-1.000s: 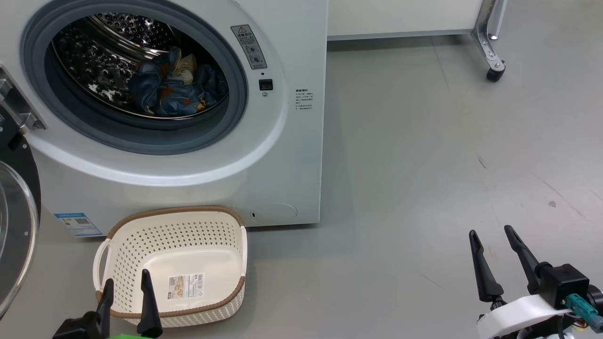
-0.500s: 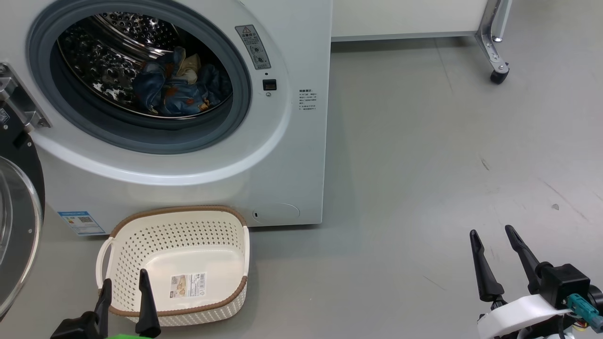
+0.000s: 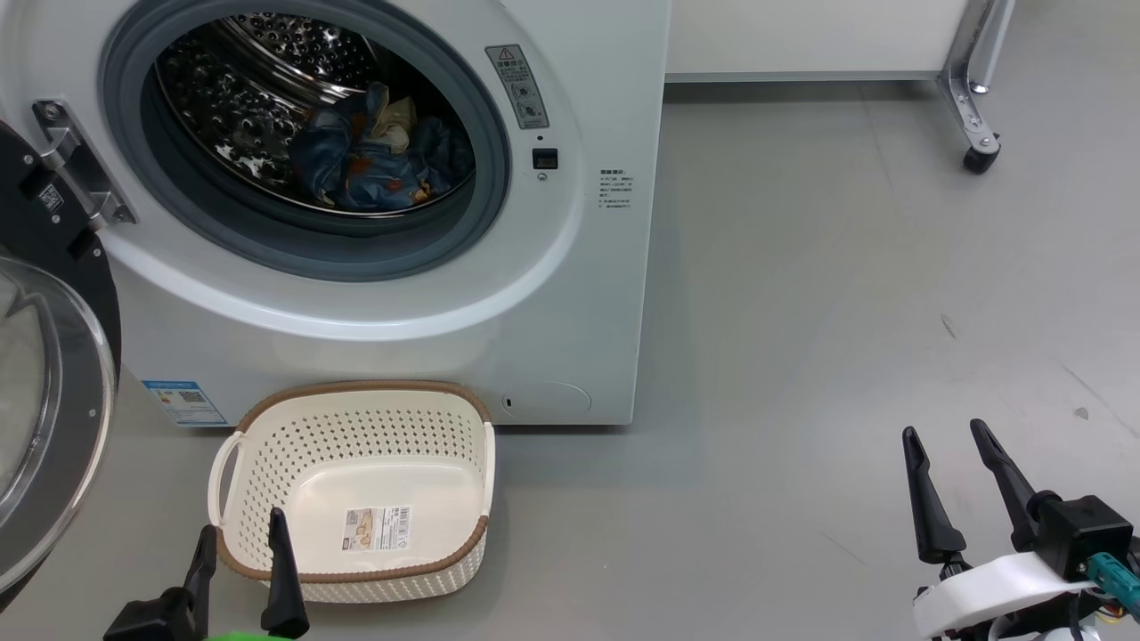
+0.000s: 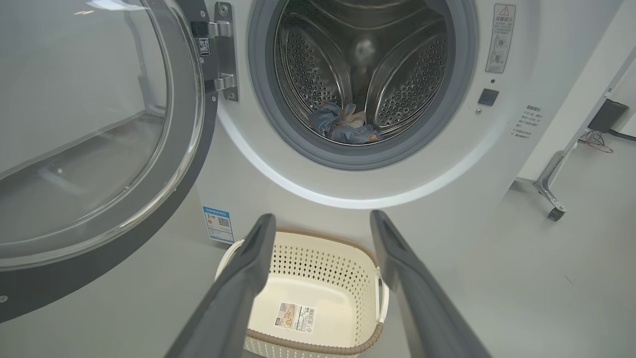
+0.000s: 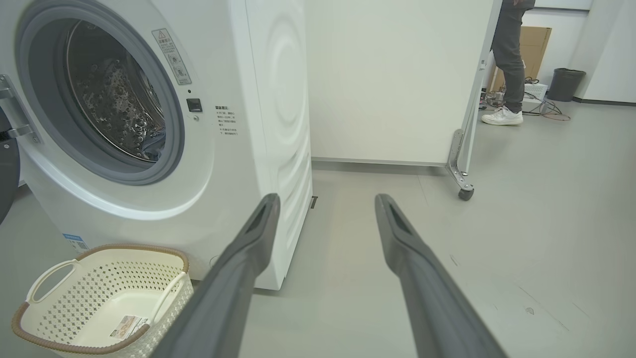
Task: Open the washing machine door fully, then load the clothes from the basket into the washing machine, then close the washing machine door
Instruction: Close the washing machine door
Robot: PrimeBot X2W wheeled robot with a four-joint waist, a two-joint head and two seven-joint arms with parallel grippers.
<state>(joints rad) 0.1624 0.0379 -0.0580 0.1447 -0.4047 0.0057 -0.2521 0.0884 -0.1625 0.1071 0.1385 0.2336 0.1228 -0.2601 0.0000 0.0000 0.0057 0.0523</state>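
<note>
Left end effector [image 3: 242, 527], head view, lower left: fingers spread to the full, nothing held, tips drawn over the near rim of the basket [image 3: 356, 441], no contact evident. Right end effector [image 3: 944, 430], lower right: equally wide, empty, above bare floor [image 3: 802, 312], well apart from the washing machine [image 3: 401, 356]. Basket empty save its label, on the floor just before the washing machine. Clothes [image 3: 374, 165] bunched low in the drum [image 3: 240, 133]. Washing machine door [image 3: 44, 401] swung wide at left on its hinge [image 3: 80, 169]. Against the two earlier pictures: whole scene displaced rightward, more of the door and hinge brought in. A turn of the camera, not a move of the things. Both end effectors at the same spread, in much the same corners.

Left wrist view: left end effector [image 4: 322, 217] aimed over the basket [image 4: 318, 258] toward the open drum. Clothes [image 4: 343, 127] on the drum floor. Washing machine door [image 4: 99, 124] open at left.

Right wrist view: right end effector [image 5: 326, 197] wide and empty, pointed past the washing machine's corner. Sliver of blue at the drum lip, probably the clothes [image 5: 151, 149]. Basket [image 5: 124, 278] bare.

Judged meaning: loading done, only the closing of the door left. Turn toward the door likely a set-up for the left arm's reach to it.
</note>
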